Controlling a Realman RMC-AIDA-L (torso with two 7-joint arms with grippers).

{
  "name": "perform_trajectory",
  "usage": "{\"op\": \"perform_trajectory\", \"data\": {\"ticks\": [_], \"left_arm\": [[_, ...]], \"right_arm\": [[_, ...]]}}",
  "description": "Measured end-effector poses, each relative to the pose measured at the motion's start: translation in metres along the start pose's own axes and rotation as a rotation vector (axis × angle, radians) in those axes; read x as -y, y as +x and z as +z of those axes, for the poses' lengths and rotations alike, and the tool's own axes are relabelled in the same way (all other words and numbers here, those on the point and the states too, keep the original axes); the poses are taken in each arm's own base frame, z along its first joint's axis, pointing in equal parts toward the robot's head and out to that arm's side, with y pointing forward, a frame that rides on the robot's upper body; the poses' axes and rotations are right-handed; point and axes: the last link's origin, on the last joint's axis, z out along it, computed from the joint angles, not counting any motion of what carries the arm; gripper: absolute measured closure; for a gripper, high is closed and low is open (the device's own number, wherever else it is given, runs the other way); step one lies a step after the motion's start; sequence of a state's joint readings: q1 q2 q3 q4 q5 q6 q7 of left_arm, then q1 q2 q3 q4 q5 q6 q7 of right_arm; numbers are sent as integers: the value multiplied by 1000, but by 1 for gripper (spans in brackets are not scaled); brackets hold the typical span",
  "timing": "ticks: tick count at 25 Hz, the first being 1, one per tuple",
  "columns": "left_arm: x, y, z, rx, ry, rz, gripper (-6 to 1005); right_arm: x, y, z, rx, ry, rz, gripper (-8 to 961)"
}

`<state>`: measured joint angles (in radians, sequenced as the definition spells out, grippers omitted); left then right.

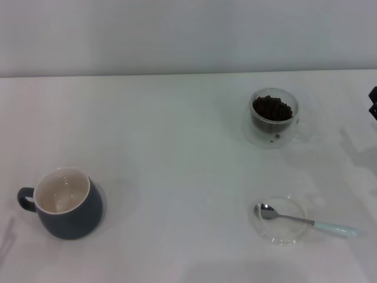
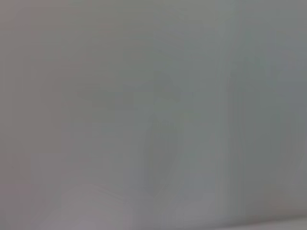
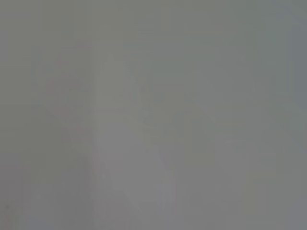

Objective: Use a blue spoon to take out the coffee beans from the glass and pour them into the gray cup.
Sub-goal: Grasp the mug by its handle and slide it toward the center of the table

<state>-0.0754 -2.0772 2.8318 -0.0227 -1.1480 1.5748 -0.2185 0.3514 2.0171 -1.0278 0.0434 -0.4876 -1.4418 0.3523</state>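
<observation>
Pre-grasp: blue spoon [image 1: 308, 222] rests untouched on glass saucer [image 1: 283, 220]; right gripper [image 1: 373, 103] barely in view, fingers open; next, grasp the handle.

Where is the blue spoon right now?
In the head view the blue spoon lies on the robot's right, near the front of the table, its metal bowl resting in a clear glass saucer, nearer the robot than the glass of coffee beans.
</observation>
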Motion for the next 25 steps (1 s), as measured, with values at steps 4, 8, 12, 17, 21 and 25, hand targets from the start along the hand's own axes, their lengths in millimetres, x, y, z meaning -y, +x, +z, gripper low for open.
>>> {"op": "perform_trajectory", "data": {"ticks": [4,8,12,17,21,25], "left_arm": [[-6,-5,10,44,-101,42,108],[-9,-9,21,81,-133,56,108],[-12,-14,30,119,-162,69,108],[-12,-16,34,136,-170,75,109],[-12,-19,40,158,-172,82,108],[-14,-21,49,179,-177,88,108]], "right_arm": [[-1,-1,3,5,-8,1,122],[-1,-2,2,10,-6,2,122],[-1,-1,0,7,-4,4,122],[-1,0,-1,5,-1,6,122],[-1,-1,0,6,-3,7,122],[-2,0,0,5,-6,7,122]]}}
